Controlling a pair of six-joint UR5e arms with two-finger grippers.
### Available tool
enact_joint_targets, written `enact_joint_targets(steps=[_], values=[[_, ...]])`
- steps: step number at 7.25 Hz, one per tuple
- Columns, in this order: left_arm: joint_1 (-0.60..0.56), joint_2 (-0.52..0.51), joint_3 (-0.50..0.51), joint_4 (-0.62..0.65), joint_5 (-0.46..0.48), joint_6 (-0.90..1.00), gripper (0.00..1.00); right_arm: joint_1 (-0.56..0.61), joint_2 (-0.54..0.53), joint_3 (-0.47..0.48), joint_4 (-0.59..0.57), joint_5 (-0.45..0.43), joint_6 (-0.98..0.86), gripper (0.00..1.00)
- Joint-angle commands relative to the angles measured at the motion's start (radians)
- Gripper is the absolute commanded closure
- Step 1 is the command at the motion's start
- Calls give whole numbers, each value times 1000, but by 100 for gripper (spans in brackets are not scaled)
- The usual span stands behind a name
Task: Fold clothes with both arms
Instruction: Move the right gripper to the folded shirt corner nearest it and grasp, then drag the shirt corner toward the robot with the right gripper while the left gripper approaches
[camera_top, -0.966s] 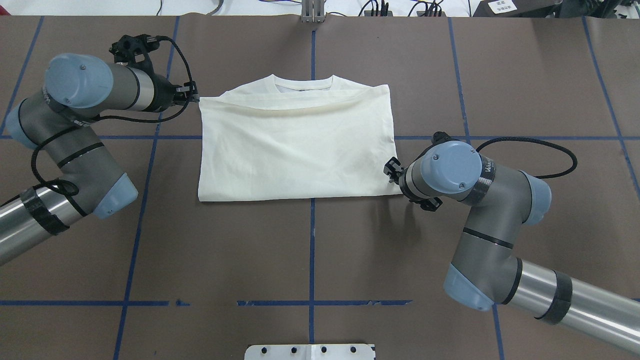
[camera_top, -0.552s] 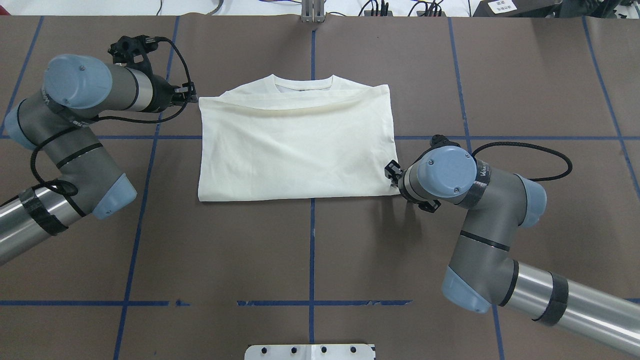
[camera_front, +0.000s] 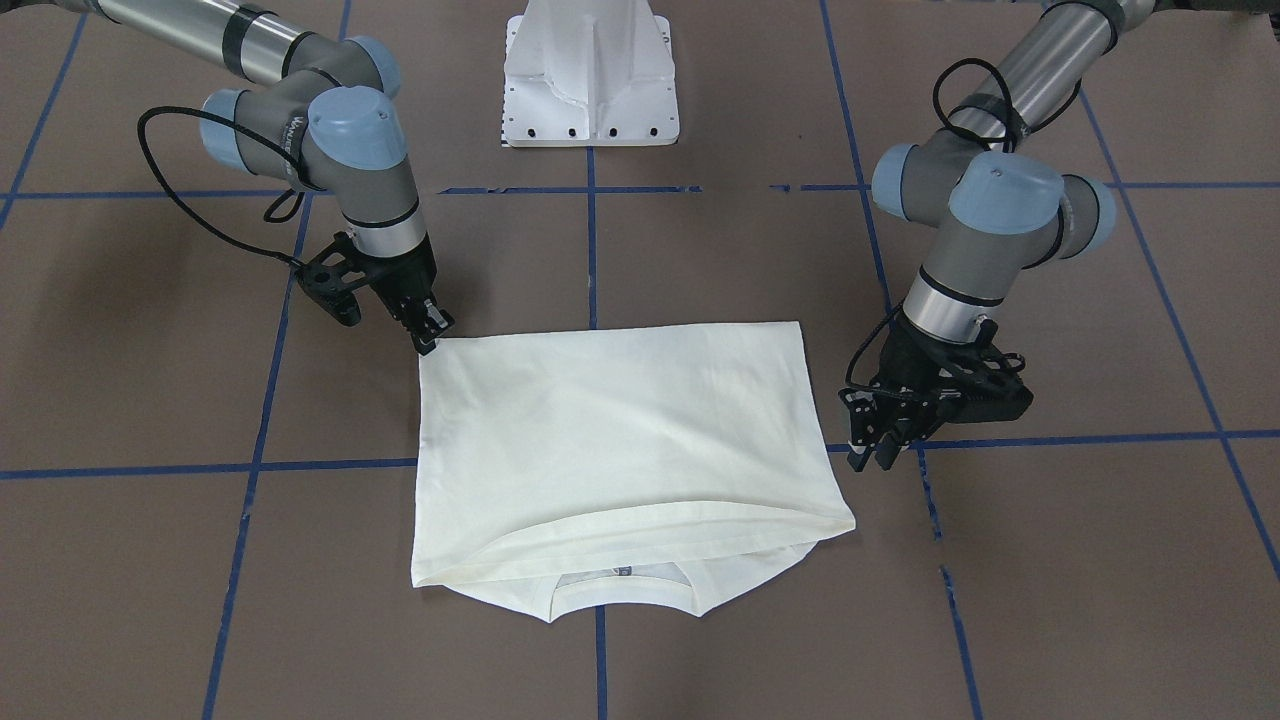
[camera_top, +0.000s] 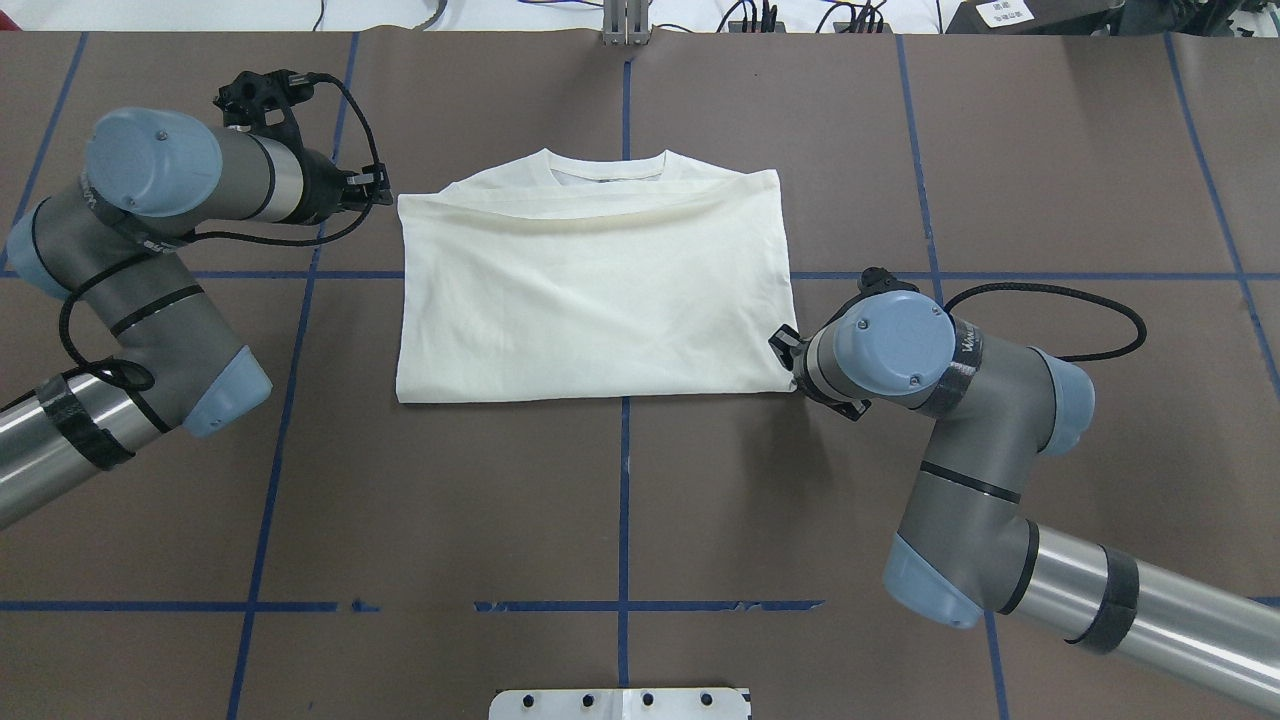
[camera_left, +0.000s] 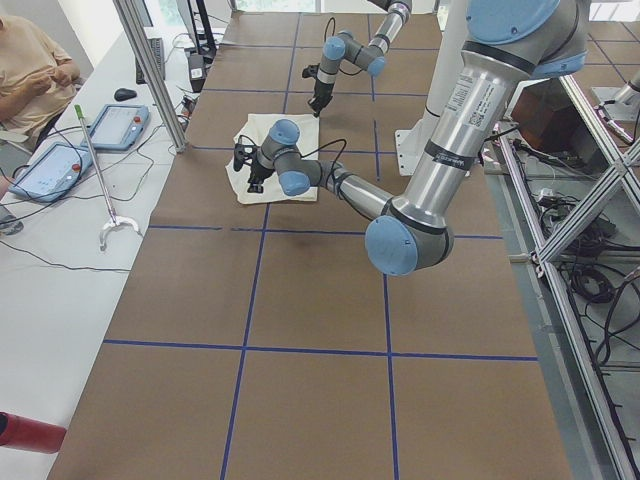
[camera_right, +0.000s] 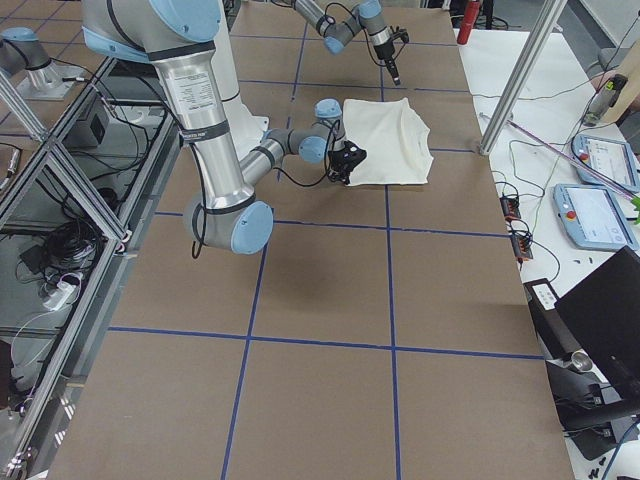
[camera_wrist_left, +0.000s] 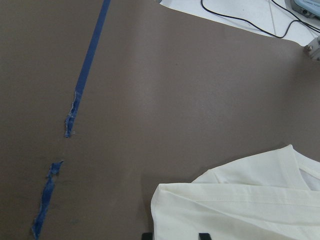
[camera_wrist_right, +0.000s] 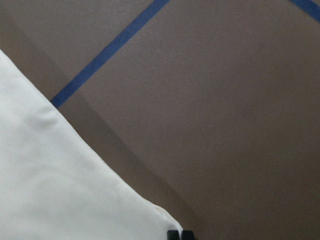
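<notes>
The cream shirt (camera_top: 590, 290) lies folded flat in the middle of the table, plain side up, its collar (camera_front: 620, 590) peeking out from under the top layer. My left gripper (camera_top: 380, 192) hovers just off the far left corner; the left wrist view has its fingertips (camera_wrist_left: 202, 235) spread apart, open, with the shirt (camera_wrist_left: 240, 200) ahead of them. My right gripper (camera_front: 430, 338) sits at the near right corner. In the right wrist view this gripper (camera_wrist_right: 180, 234) is shut, and the cloth (camera_wrist_right: 60, 185) runs up to its tips.
The brown table (camera_top: 620, 520) is marked with blue tape lines (camera_top: 622, 500). The white pedestal base (camera_front: 590, 80) stands at the robot's edge. Cables (camera_top: 760, 15) lie along the far edge. A person (camera_left: 30, 70) sits by tablets (camera_left: 60, 165) on the side bench.
My left gripper has stayed by the shirt's far corner. The right gripper has closed at the near right corner. The shirt has not moved.
</notes>
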Motion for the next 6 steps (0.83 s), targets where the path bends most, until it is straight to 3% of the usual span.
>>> enact_joint_targets(steps=[1,3,5,6], values=[[2,-1,-9,0,-1,-7,58,-5,-92,133,-12,5,1,100],[1,8,-88,11,-10,-18,58,-143,-266,413,-55,8,71,100],[11,48,-134,-1,-166,-46,49,-326,-271,633,-351,31,119,100],[16,46,-156,0,-178,-53,49,-404,-268,663,-408,33,122,100]])
